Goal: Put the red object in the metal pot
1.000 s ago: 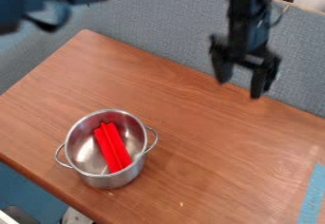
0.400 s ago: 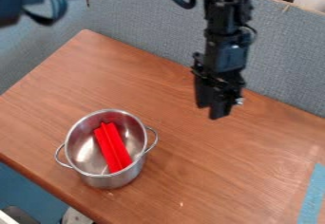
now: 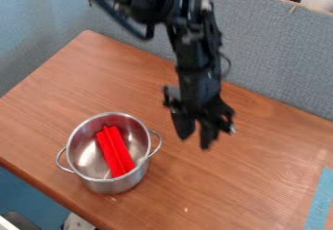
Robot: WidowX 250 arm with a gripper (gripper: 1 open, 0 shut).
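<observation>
Red object already lies inside the metal pot, left of and below the fingers. Fingers spread, holding nothing, just above the desk. Best step: lift straight up, clear of the pot rim.

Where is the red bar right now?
The red bar lies inside the metal pot at the lower left of the camera view, on the wooden table.

Red object in metal pot, front-left of table
</observation>
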